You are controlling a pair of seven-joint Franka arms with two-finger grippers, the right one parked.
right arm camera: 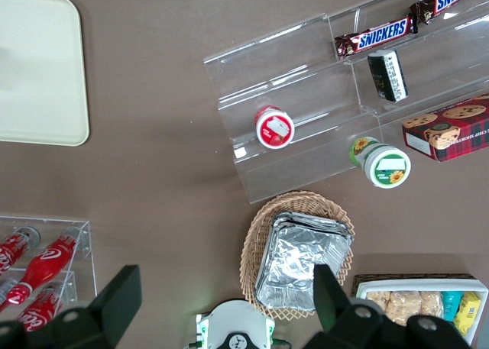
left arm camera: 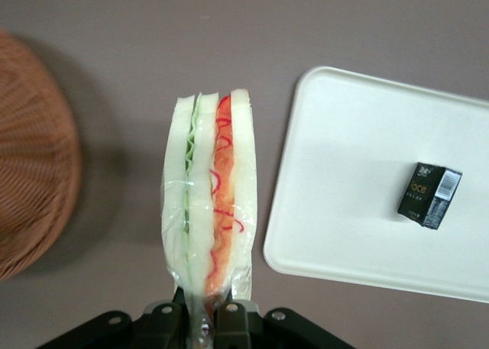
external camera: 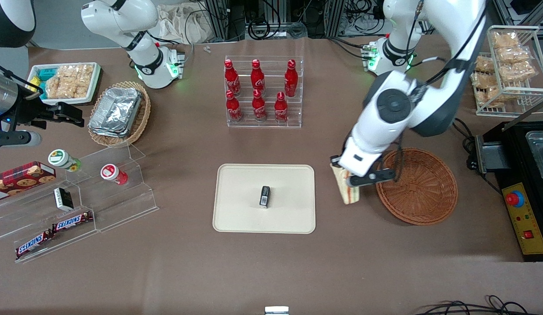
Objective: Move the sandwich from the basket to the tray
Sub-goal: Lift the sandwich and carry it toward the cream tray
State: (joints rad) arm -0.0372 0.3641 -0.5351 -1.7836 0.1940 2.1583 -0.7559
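Note:
My left gripper (external camera: 356,178) is shut on the clear-wrapped sandwich (external camera: 346,188) and holds it above the table, between the round reddish-brown basket (external camera: 418,186) and the cream tray (external camera: 264,199). In the left wrist view the sandwich (left arm camera: 210,211) hangs edge-on from the gripper (left arm camera: 202,318), with green and red filling showing between pale bread slices. The basket (left arm camera: 34,166) is empty. The tray (left arm camera: 367,189) carries a small black box (left arm camera: 429,195).
The small black box (external camera: 264,196) lies near the tray's middle. A clear rack of red cola bottles (external camera: 260,89) stands farther from the front camera than the tray. A black machine with a red button (external camera: 523,188) stands at the working arm's end of the table.

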